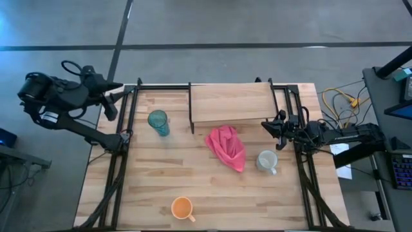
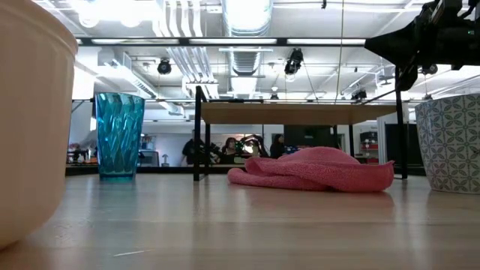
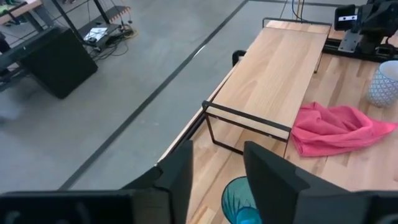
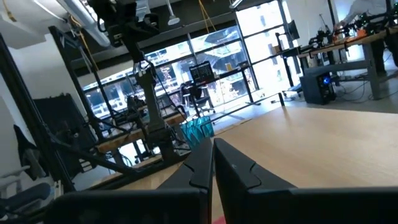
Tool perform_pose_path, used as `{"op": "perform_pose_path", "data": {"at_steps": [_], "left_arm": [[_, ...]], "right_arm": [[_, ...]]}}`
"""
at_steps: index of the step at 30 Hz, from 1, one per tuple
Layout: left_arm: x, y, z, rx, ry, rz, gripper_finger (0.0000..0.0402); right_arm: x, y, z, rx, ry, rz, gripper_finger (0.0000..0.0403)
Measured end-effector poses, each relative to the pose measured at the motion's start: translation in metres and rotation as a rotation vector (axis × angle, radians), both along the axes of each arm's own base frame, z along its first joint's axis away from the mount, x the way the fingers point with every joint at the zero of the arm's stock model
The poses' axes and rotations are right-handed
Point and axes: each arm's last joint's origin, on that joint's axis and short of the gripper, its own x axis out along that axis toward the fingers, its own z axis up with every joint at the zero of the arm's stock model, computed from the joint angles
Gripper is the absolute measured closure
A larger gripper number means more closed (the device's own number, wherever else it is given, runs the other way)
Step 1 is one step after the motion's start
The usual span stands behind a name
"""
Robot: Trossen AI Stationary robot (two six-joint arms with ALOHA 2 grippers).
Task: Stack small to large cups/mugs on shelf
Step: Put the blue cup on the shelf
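Tumbler [image 1: 158,122], white mug [image 1: 266,160], orange mug [image 1: 183,207] — all on the table, shelf [image 1: 232,101] bare. Left gripper [image 3: 216,163] — fingers apart, above the tumbler. Right gripper [image 4: 213,157] — closed, empty, beside the shelf.

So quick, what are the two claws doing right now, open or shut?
Left claw: open, holding nothing, up above the teal tumbler.
Right claw: shut, holding nothing, by the shelf.

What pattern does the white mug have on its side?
The white mug carries a grey-green leaf-like lattice pattern, clearest in the low view.
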Motion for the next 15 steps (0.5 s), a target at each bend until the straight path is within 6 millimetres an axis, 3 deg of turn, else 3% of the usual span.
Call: {"op": "perform_pose_path", "data": {"at_steps": [8, 15], "left_arm": [[0.03, -0.008, -0.008, -0.112, 0.052, -0.029, 0.0249], [0.072, -0.018, -0.035, -0.143, 0.224, -0.063, 0.0249]], "right_arm": [[0.0, 0.0, -0.001, -0.002, 0.006, 0.0, 0.0394], [0.0, 0.0, -0.001, 0.002, 0.008, 0.001, 0.0394]]}}
